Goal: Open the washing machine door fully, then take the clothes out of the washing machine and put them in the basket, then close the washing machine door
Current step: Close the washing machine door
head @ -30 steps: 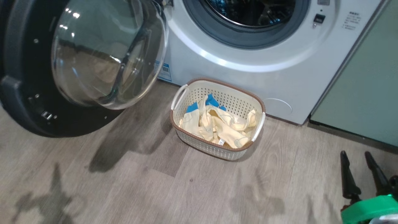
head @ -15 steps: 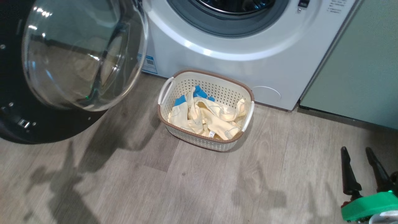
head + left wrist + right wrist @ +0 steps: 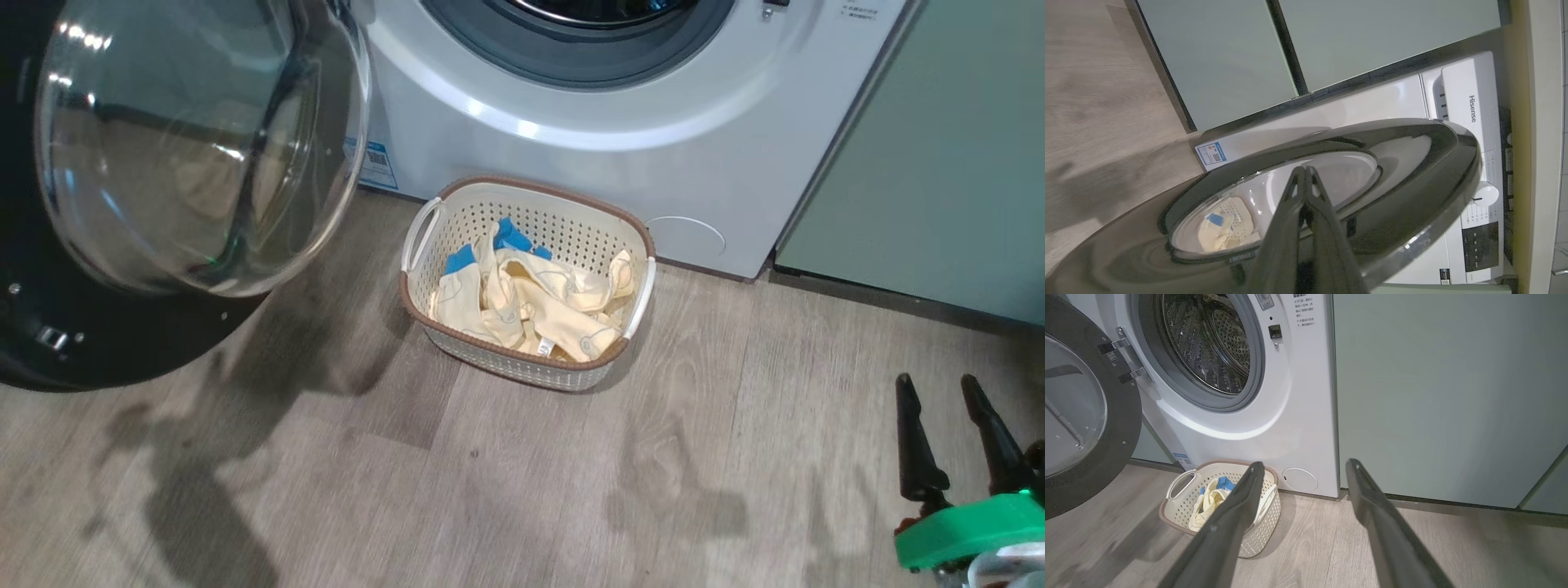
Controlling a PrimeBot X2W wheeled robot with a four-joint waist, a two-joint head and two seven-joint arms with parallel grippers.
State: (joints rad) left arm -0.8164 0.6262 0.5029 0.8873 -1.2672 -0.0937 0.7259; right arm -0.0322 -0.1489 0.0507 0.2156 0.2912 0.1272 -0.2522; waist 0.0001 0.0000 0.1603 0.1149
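Lying crumpled inside the basket (image 3: 571, 233) are the clothes (image 3: 535, 304).

The right gripper (image 3: 936, 382) sits at 4 o'clock of the head view, its two dark fingers (image 3: 914, 457) spread with a clear gap, tips toward 12, above a green wrist piece (image 3: 971, 531). The left gripper (image 3: 1305, 169) rises from 6 o'clock of its wrist view, fingertips pressed together

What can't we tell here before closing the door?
- Drum bottom: head view's top edge cuts the washing machine mouth; in right wrist view the grey ring hides it.
- Whether left gripper touches washing machine door: left wrist view, depth unclear.
- Floor of basket: head view, clothes cover it.
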